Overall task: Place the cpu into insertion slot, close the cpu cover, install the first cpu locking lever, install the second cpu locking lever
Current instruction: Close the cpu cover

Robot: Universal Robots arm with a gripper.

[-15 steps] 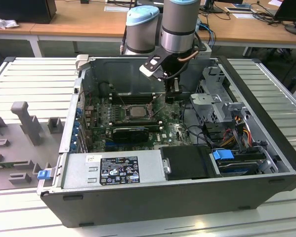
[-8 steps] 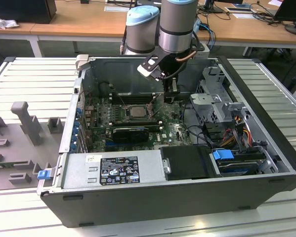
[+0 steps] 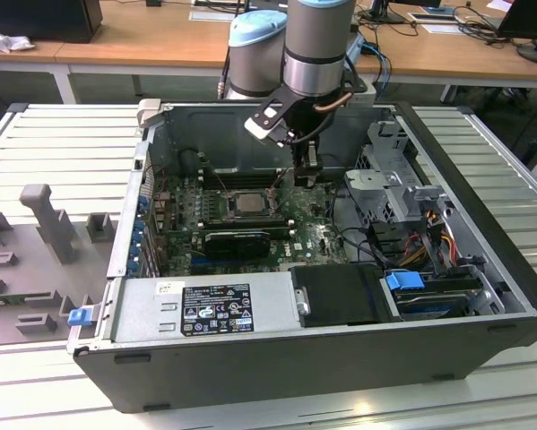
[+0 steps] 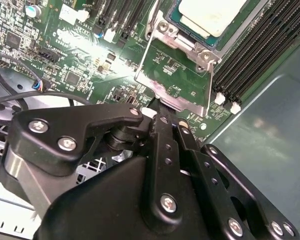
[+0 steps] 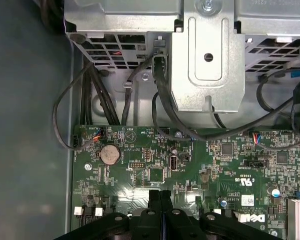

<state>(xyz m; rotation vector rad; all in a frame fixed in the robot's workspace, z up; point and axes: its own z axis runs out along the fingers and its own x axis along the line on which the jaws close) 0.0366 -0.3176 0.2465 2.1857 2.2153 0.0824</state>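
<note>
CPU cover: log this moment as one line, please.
cpu in insertion slot | cpu cover open, not over cpu | gripper shut, tips at cover's free edge | grip on cover unclear

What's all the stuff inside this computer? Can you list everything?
computer case: one, black, open on the table
table: one, grey slats, under the case
circuit board: one, green, inside the case
cpu: one, silver-grey, in the insertion slot
insertion slot: one, silvery rim, on the board
cpu cover: one, silvery, flipped open beside the slot
coin battery: one, silver, on the board
drive cage: one, silvery, beside the board
gripper: one, black, shut, tips at the cover's edge
arm: one, grey and blue, above the case
</note>
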